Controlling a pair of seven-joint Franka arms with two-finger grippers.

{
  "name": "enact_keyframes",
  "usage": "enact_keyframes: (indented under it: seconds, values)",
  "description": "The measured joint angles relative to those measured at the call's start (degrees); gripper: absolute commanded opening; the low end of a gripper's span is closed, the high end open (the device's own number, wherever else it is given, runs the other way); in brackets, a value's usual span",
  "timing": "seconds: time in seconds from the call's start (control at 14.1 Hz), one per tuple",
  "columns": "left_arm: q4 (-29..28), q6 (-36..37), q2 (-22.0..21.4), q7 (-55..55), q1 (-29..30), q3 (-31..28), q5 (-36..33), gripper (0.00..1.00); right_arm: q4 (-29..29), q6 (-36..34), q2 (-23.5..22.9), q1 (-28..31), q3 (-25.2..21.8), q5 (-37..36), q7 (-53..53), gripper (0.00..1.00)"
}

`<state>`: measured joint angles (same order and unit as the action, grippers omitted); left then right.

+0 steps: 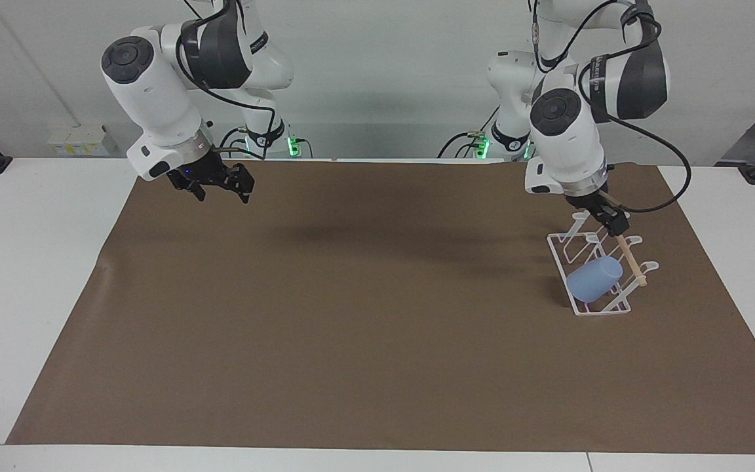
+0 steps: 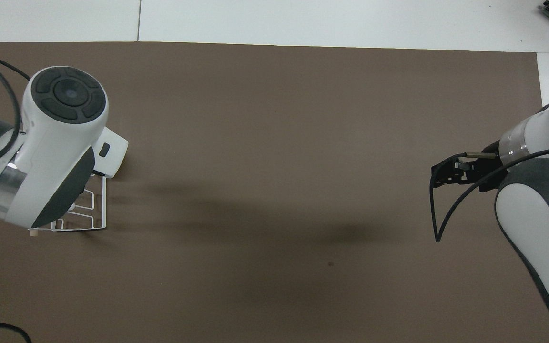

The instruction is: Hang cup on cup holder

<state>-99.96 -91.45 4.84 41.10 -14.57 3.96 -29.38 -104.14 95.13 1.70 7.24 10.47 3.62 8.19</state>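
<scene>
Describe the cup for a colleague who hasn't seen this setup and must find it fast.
Find the brown mat covering the table, then the white wire rack at the left arm's end. The cup sits tilted on one of its prongs: a light-blue, handleless tumbler, the only coloured thing there.

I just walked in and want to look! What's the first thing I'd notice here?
A light-blue cup sits tilted on a prong of the white wire cup holder, at the left arm's end of the brown mat. The left gripper hangs just above the holder, holding nothing. The right gripper waits over the mat's other end.
</scene>
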Motion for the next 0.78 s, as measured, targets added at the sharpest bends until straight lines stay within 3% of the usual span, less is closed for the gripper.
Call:
enact_keyframes:
  seconds: [0.43,0.78]
  values:
    - [0.0,1.8,-3.3,-9.7,6.1,-0.4,15.4,1.00,0.0,0.0,0.2,0.0,0.0,0.0,0.0,1.00]
    - [0.2,2.3,-9.1,-18.4,10.4,-0.5,28.1,1.00,0.0,0.0,0.2,0.0,0.0,0.0,0.0,1.00]
